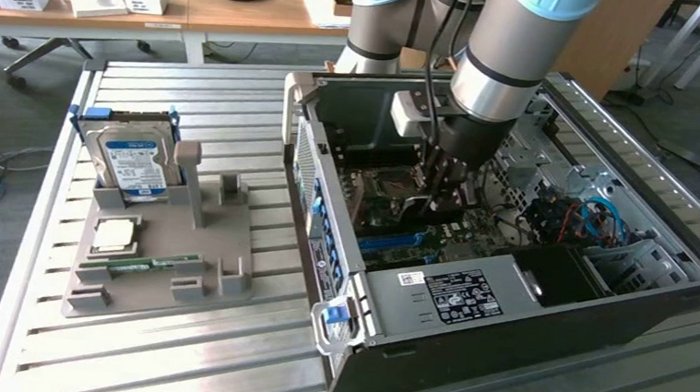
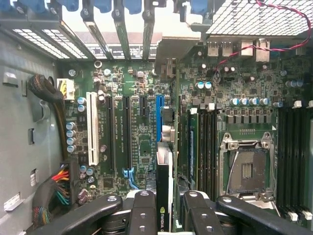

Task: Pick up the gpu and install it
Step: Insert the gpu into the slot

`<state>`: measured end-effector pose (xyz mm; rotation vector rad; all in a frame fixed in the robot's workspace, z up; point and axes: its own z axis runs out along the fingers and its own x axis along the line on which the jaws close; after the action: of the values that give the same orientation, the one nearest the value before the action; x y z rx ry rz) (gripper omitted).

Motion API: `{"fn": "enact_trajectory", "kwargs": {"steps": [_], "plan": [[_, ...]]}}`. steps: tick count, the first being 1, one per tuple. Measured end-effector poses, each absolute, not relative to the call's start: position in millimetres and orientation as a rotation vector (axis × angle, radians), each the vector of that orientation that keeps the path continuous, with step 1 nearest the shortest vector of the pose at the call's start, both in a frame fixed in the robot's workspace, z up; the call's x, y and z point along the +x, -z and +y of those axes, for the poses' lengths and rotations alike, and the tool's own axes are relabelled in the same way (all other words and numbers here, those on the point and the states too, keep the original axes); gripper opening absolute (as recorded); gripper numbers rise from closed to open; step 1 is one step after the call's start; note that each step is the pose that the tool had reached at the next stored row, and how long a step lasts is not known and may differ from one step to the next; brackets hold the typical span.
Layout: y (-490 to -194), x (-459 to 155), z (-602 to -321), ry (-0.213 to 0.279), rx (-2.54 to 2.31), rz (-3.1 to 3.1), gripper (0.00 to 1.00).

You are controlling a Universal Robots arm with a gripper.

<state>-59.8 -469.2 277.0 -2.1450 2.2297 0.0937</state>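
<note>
The gpu is seen edge-on in the wrist view, a thin dark card with a green logo. My gripper is shut on it, one black finger on each side. The card hangs just above the motherboard, in line with the long blue slot and next to the black slots. In the exterior view my gripper reaches down into the open computer case, over the middle of the board.
On the exterior view's left, a grey holder on the slatted table carries a blue-labelled hard drive, a processor and a memory stick. Around the card are the case walls, a cable bundle, the memory slots and the processor socket.
</note>
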Motion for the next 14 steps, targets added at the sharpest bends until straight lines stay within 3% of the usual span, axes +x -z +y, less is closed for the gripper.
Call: {"fn": "enact_trajectory", "kwargs": {"steps": [14], "plan": [[-277.0, -63.0, -469.9, -0.083, -2.149, 2.235, 0.26]]}}
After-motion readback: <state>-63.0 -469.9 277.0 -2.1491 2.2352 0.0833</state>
